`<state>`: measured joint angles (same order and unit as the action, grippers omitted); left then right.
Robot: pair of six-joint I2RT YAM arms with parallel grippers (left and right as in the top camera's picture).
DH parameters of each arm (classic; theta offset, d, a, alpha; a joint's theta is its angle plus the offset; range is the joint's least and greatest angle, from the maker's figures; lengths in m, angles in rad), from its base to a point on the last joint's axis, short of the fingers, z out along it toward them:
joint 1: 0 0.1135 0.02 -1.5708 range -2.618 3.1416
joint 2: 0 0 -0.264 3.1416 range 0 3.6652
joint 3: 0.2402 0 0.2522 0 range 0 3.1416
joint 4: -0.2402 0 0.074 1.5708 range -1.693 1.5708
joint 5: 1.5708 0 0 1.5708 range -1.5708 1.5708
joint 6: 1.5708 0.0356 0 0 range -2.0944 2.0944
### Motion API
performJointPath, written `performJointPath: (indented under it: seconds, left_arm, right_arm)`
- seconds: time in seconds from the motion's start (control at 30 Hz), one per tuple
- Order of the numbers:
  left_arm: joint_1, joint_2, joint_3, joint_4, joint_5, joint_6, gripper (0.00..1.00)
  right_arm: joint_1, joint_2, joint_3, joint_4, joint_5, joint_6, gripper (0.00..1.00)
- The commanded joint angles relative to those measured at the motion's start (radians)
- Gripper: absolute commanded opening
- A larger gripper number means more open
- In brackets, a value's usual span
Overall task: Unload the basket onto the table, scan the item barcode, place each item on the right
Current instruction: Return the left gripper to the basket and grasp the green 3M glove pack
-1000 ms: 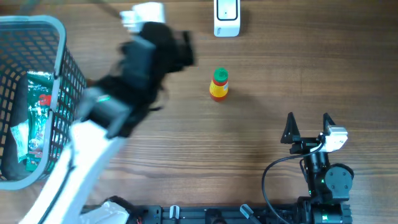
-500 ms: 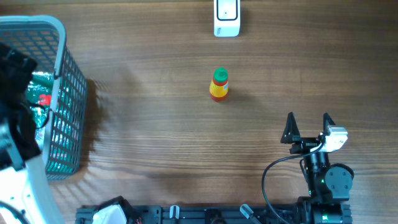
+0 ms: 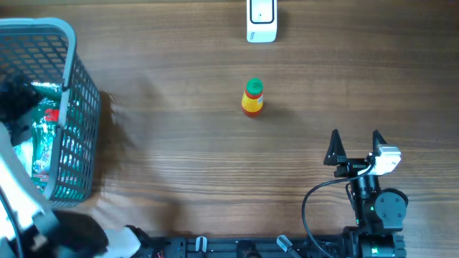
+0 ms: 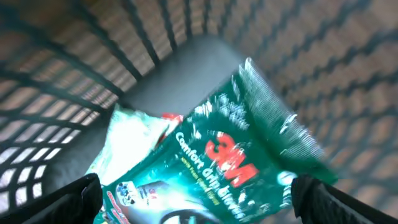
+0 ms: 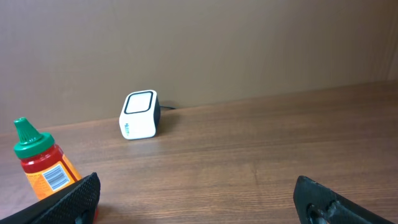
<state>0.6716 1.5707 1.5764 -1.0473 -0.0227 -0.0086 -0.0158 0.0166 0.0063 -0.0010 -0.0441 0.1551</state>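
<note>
Lying in the grey mesh basket (image 3: 43, 27): one crinkled glossy green packet (image 4: 236, 155), red 3M logo, white lettering. Left claw (image 4: 199, 193) open over it; right claw (image 3: 355, 136) open, empty.

You can read "3M" in red and "Comfort" in white on the green packet (image 4: 239, 155) in the basket (image 4: 62, 93). The bottle (image 5: 45, 167) label shows a barcode, its print too small to read.

The overhead view is filled by a brown wooden worktop (image 3: 179, 143), its grain laid from left to right. In the right wrist view a plain brown wall (image 5: 249, 43) is seen across the upper half, behind the worktop's far edge. Everything is lit softly and evenly.
</note>
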Motion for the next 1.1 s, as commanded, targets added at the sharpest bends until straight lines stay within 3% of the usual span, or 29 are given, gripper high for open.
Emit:
performJointPath:
  seconds: [0.0,0.13,0.43,0.9,1.07]
  left_arm:
    - [0.014,0.135,-0.008,-0.054,-0.023,0.204,1.00]
    - [0.042,0.224,-0.008,-0.038,-0.032,0.216,1.00]
    - [0.068,0.303,-0.008,-0.012,0.060,0.542,1.00]
    - [0.093,0.431,-0.008,-0.038,0.217,0.655,1.00]
    - [0.093,0.433,-0.008,-0.052,0.291,0.737,0.89]
  right_arm:
    - [0.006,0.000,-0.001,0.003,-0.004,-0.014,1.00]
    - [0.006,0.000,-0.001,0.002,-0.004,-0.014,1.00]
    - [0.006,0.000,-0.001,0.003,-0.004,-0.014,1.00]
    - [0.006,0.000,-0.001,0.003,-0.004,-0.014,1.00]
    - [0.006,0.000,-0.001,0.003,-0.004,-0.014,1.00]
